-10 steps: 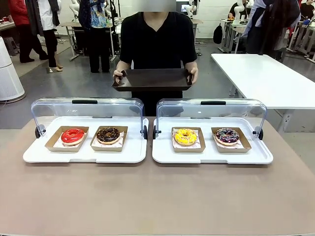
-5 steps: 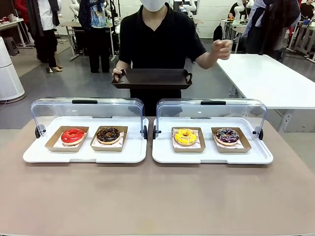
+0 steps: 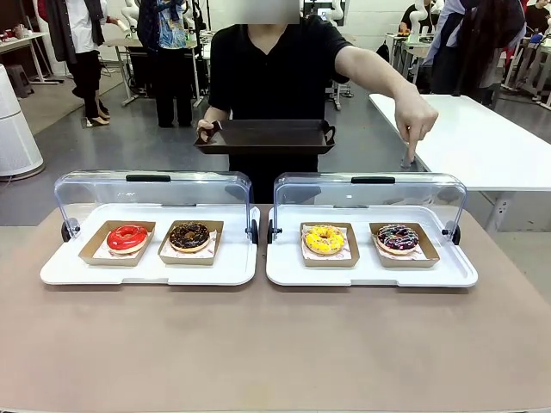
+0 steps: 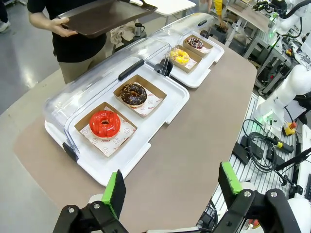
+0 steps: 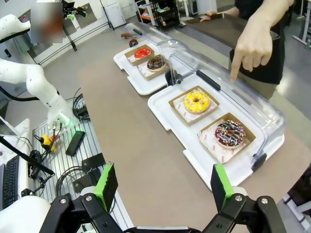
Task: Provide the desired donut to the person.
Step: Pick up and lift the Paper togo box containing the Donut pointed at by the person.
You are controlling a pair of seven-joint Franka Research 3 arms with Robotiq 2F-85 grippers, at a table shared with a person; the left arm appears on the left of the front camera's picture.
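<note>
Tan matte surface (image 3: pixel 275 344) fills the lower half of the front view. Two white plastic display trays sit side by side on it, each with a clear domed lid tipped up at the back: left tray (image 3: pixel 146 274), right tray (image 3: pixel 370 277).

Four donuts, each in its own brown cardboard boat:
- red glazed donut (image 3: pixel 127 237), left tray, left slot
- chocolate donut (image 3: pixel 189 235), left tray, right slot
- yellow iced donut (image 3: pixel 325 238), right tray, left slot
- dark donut with coloured sprinkles (image 3: pixel 397 237), right tray, right slot

Person in a black short-sleeved shirt (image 3: pixel 275 69) stands at top centre, behind the trays. The hand at picture left (image 3: pixel 207 131) holds a dark brown serving tray (image 3: pixel 267 138) level at waist height. The other hand (image 3: pixel 419 120) is stretched out at upper right, index finger pointing down over the right tray's lid. The fingertip is above the lid, nearest the sprinkled donut's side.

Left pincer (image 4: pixel 171 180) is at bottom centre of its wrist view, jaws spread wide, nothing between them, above the near edge of the surface. Right pincer (image 5: pixel 164 174) is likewise spread wide and holds nothing, well apart from the donuts.
</note>
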